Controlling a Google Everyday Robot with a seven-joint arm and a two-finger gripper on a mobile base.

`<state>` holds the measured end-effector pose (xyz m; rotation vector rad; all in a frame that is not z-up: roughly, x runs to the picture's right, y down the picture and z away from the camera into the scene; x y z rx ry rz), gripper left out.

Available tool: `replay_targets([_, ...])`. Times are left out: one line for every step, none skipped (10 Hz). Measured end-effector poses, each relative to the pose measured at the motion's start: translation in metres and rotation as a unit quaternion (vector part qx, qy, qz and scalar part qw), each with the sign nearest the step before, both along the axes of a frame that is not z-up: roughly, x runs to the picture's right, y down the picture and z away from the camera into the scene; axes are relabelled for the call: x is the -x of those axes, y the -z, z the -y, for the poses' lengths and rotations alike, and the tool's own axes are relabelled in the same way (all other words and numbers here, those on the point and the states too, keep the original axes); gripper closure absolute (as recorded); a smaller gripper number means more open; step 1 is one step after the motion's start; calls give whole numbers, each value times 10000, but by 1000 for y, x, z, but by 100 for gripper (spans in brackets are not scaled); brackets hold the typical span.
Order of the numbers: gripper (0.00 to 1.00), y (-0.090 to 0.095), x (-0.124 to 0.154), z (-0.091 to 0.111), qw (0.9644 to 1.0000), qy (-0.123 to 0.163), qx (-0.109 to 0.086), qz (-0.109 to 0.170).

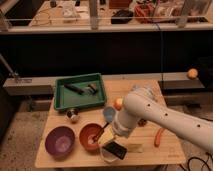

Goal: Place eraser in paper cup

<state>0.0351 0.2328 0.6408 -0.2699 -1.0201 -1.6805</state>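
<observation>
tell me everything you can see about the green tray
The tray is green, plastic-looking and rectangular with raised walls. It lies flat at the back left of the table. Inside lie a dark stick and a small grey thing. The claw is well away, low near the table's front edge.

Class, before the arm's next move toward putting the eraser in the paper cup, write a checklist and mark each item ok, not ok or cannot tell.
1. Gripper over the table's front edge, beside the orange bowl: ok.
2. Dark block at the gripper is the eraser: cannot tell.
3. Bluish cup behind the gripper is the paper cup: cannot tell.
4. Purple bowl out of the way: ok.
5. Orange ball clear of the arm: not ok, right beside it.
</observation>
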Motion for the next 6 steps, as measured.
replay_targets([20, -1, 1, 4, 9995, -82, 45, -305])
replay_targets([20, -1, 1, 7, 9989, -88, 50, -455])
replay_targets([20, -1, -1, 6, 9988, -65, 71, -480])
replay_targets([20, 0, -2, 6, 9987, -70, 74, -491])
replay_targets([20, -1, -2, 6, 9988, -70, 73, -488])
replay_targets([20, -1, -1, 6, 9988, -68, 70, -482])
